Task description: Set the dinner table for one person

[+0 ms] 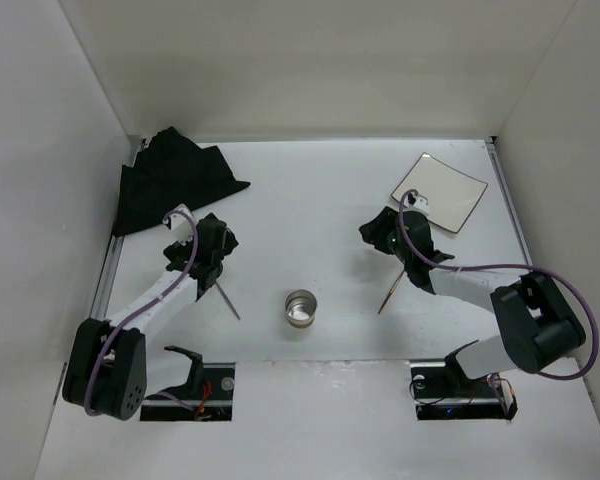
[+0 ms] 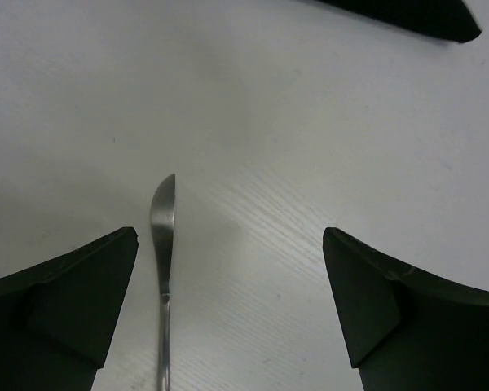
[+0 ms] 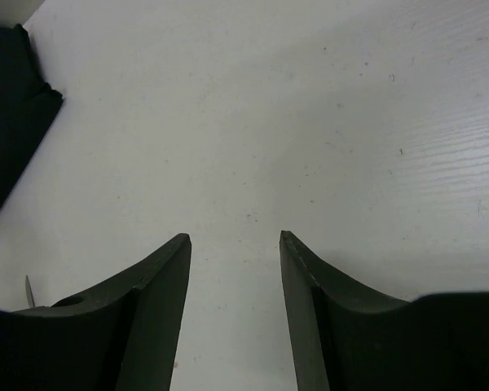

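The white dinner table (image 1: pixel 310 200) holds a crumpled black cloth mat (image 1: pixel 170 180) at the far left and a glossy white square plate (image 1: pixel 440 188) at the far right. A silver knife (image 1: pixel 230 302) lies near the left. My left gripper (image 1: pixel 218 248) is open over the knife's far end. In the left wrist view the knife blade (image 2: pixel 162 236) lies on the table between the fingers, close to the left one, and the left gripper (image 2: pixel 228 236) holds nothing. My right gripper (image 1: pixel 380 232) is open and empty over bare table (image 3: pixel 235 238), just near-left of the plate.
A small metal cup (image 1: pixel 301 308) stands at the near middle. A thin reddish-brown utensil (image 1: pixel 390 292) lies under my right arm. Metal rails (image 1: pixel 110 262) run along the table's sides. The black mat's corner shows in the left wrist view (image 2: pixel 424 16) and the mat at the right wrist view's left edge (image 3: pixel 8 106).
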Action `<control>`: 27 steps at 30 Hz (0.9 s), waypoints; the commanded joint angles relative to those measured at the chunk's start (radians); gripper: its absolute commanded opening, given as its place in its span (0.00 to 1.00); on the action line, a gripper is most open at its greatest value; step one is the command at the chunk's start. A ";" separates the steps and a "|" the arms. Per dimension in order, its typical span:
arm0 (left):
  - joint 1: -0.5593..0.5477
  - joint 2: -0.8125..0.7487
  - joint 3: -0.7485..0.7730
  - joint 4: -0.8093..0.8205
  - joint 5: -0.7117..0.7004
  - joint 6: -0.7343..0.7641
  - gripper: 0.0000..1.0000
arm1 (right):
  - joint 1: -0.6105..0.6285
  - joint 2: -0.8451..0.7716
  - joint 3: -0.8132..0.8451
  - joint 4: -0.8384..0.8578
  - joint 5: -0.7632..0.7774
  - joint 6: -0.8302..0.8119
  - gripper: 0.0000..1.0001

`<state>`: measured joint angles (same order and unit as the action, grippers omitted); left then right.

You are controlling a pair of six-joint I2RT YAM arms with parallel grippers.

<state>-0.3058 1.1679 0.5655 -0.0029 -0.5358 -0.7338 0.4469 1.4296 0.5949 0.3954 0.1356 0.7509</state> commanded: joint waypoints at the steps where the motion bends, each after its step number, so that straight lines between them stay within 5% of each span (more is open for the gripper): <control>1: -0.002 0.042 0.043 -0.012 -0.018 0.001 1.00 | 0.011 -0.018 0.034 0.036 0.021 -0.019 0.54; 11: 0.075 0.030 0.021 0.085 -0.032 0.019 1.00 | 0.011 0.002 0.039 0.039 0.007 -0.012 0.54; 17: 0.155 0.071 0.020 0.280 -0.093 0.022 1.00 | 0.025 0.021 0.055 0.033 -0.005 -0.019 0.13; 19: 0.193 0.113 0.042 0.332 -0.150 0.025 1.00 | 0.026 0.032 0.065 0.023 -0.019 -0.019 0.07; 24: 0.242 0.190 0.128 0.411 -0.206 0.069 1.00 | 0.029 0.026 0.060 0.025 -0.013 -0.025 0.11; 27: 0.285 0.246 0.171 0.484 -0.274 0.122 1.00 | 0.031 0.029 0.060 0.029 -0.018 -0.021 0.24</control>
<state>-0.0517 1.3922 0.6628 0.3359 -0.6998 -0.6743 0.4675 1.4540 0.6212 0.3923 0.1234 0.7391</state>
